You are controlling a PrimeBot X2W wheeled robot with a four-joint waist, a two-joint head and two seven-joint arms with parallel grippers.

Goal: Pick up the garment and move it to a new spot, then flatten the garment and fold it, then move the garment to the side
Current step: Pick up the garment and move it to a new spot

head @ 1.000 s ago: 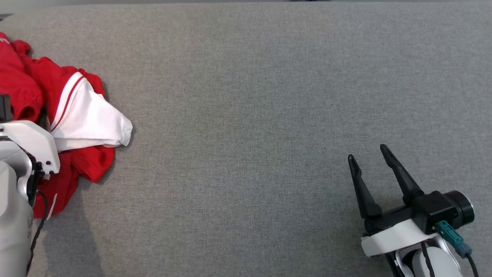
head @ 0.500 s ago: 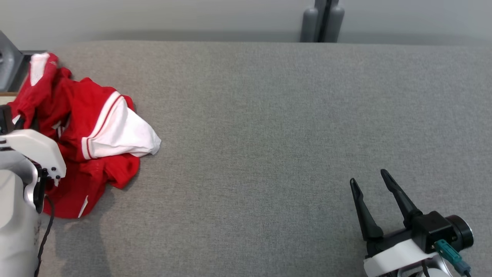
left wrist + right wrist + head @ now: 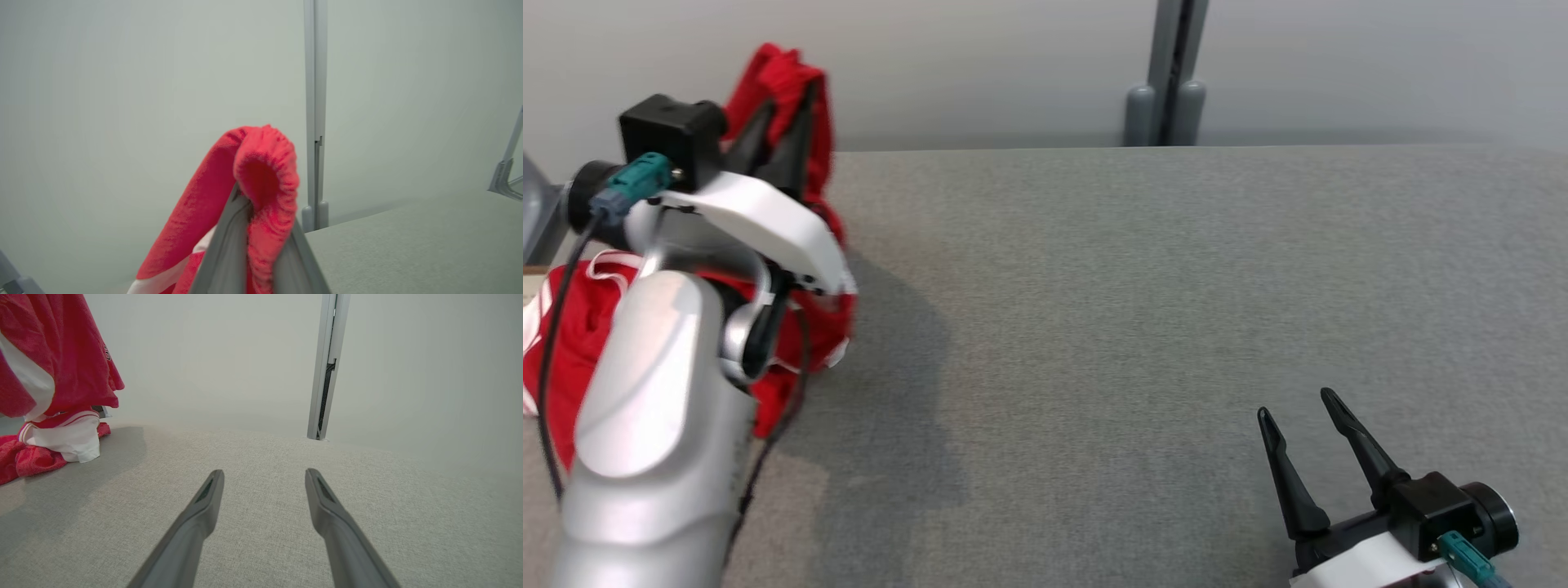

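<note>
The garment [image 3: 564, 351] is red towelling with white panels and trim. My left gripper [image 3: 786, 102] is raised at the far left of the grey table [image 3: 1135, 286] and shut on a red fold of it. In the left wrist view that fold [image 3: 265, 163] bulges up over the closed fingers [image 3: 229, 245]. The rest of the cloth hangs down behind my left forearm, its lower part still bunched on the table [image 3: 45, 453]. My right gripper [image 3: 1294, 404] rests low at the near right, open and empty, its fingers [image 3: 204, 502] pointing over bare table.
A grey upright post [image 3: 1168, 82] stands behind the table's far edge against a pale wall. A grey metal part [image 3: 535, 212] shows at the left edge. The table's middle and right are bare grey fabric.
My left gripper has shut on the garment and lifted it off the table, up and slightly right. The head camera tilted upward. The right gripper stayed put and open.
</note>
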